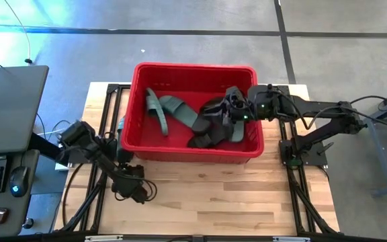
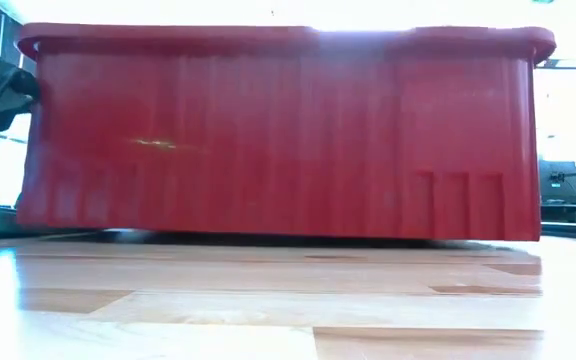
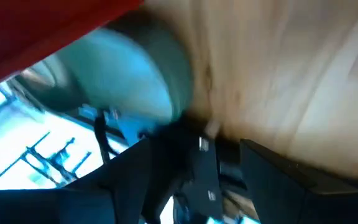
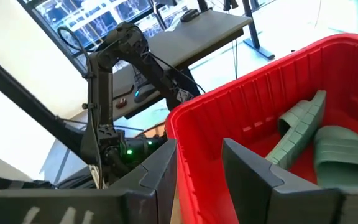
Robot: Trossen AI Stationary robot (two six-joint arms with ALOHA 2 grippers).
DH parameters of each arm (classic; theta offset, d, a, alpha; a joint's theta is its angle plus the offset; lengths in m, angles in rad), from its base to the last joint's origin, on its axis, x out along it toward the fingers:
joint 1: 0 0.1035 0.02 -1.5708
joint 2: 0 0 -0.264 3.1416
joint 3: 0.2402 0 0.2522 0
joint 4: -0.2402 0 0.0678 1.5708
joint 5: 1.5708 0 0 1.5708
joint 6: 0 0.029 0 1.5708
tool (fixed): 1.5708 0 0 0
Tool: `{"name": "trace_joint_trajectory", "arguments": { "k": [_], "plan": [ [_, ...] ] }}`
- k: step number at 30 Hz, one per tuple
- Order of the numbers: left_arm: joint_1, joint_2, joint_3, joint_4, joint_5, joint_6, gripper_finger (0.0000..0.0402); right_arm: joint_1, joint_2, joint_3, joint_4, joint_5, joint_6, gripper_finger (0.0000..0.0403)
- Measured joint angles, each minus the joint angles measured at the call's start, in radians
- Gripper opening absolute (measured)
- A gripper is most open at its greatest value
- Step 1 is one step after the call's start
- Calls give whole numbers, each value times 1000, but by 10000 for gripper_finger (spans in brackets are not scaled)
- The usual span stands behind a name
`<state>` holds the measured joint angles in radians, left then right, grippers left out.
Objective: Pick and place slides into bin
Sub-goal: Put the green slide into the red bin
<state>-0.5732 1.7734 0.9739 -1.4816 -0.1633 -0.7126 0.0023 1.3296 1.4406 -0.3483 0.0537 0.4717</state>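
Right gripper reaches over the ribbed red bin, fingers spread and empty, above foam slides (dull green, ridged straps); the left gripper waits beside the bin, its state I cannot tell.

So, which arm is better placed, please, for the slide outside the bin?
Left, probably: left gripper is near the green slide beside the bin; right gripper hangs over the bin's right end.

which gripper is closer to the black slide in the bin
Right. The right gripper hangs high over the bin, above the black slide at its right end. The left gripper is outside the bin, low by its front left corner.
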Motion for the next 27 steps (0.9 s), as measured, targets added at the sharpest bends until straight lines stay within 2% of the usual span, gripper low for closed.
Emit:
{"name": "trace_joint_trajectory", "arguments": {
  "k": [8,17,20,23,27],
  "plan": [
    [-14,-93,-99,50,29,-36,230,-2,0,0,26,4,0,119],
    [33,-103,-54,118,-136,-81,230,-2,0,0,25,17,0,119],
    [50,-102,-38,201,-153,-46,230,-2,0,0,25,17,0,119],
    [72,-103,-15,267,-226,-31,230,-2,0,0,25,17,0,119],
    [112,-102,22,319,-245,-23,230,-2,0,0,25,17,3,119]
  ]
}}
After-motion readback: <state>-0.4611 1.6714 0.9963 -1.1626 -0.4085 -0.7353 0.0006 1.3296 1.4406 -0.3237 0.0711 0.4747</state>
